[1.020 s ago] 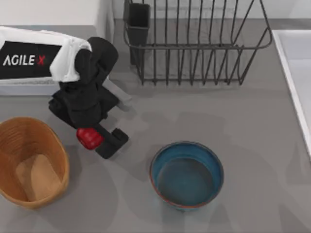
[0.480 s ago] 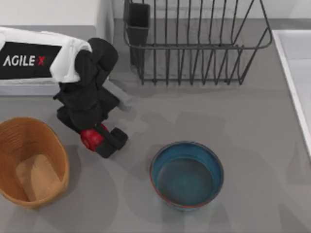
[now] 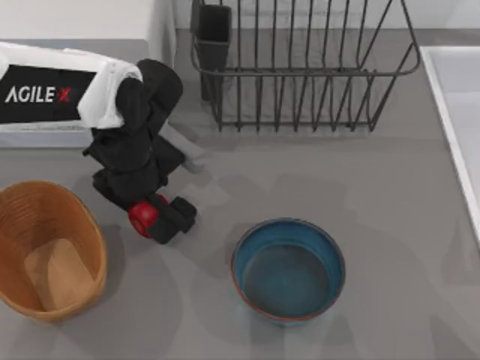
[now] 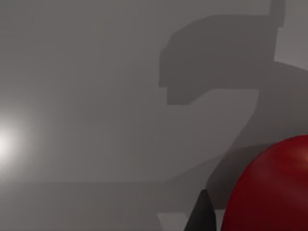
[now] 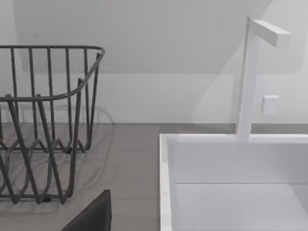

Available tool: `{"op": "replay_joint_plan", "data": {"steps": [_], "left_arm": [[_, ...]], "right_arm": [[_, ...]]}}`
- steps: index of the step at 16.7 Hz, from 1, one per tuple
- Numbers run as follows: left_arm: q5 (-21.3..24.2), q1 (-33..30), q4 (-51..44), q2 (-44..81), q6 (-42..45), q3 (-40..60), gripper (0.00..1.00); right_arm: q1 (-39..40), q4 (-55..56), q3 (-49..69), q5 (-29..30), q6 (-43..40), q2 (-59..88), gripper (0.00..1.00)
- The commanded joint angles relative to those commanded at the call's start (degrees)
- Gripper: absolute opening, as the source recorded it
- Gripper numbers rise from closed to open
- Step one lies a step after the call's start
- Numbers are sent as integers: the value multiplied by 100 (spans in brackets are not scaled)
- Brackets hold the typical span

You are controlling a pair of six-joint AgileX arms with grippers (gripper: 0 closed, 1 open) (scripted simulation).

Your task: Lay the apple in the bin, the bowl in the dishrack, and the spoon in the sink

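my left jaws (image 3: 154, 217) are clamped on the apple (image 3: 142, 217), and over the last second the wrist has turned and drawn in a little, so the fruit now sits slightly further from the bin (image 3: 46, 251) than it did. i think it is clear of the bench (image 3: 390, 225), though the wrist view leaves that unsure. the apple is between bin and bowl (image 3: 288, 270), nearer the bin, so the carry across to the bin is still to come. the bowl and dishrack (image 3: 300, 71) are unchanged. my right arm is parked near the sink (image 5: 231, 178); i cannot tell its jaw state.
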Motion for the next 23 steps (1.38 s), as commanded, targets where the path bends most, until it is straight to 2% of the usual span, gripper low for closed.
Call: {"op": "replay_joint_plan", "data": {"steps": [4, 5, 7, 16, 23], "left_arm": [[0, 0, 0, 0, 0, 0, 0], [226, -46, -98, -113, -110, -10, 0], [224, -47, -192, -139, -116, 70, 0], [218, -60, -2133, -762, -137, 1363, 0], [174, -75, -2256, -731, 54, 1415, 0]], "right_arm": [[0, 0, 0, 0, 0, 0, 100], [0, 0, 0, 0, 0, 0, 100], [0, 0, 0, 0, 0, 0, 100], [0, 0, 0, 0, 0, 0, 100], [0, 0, 0, 0, 0, 0, 100]]}}
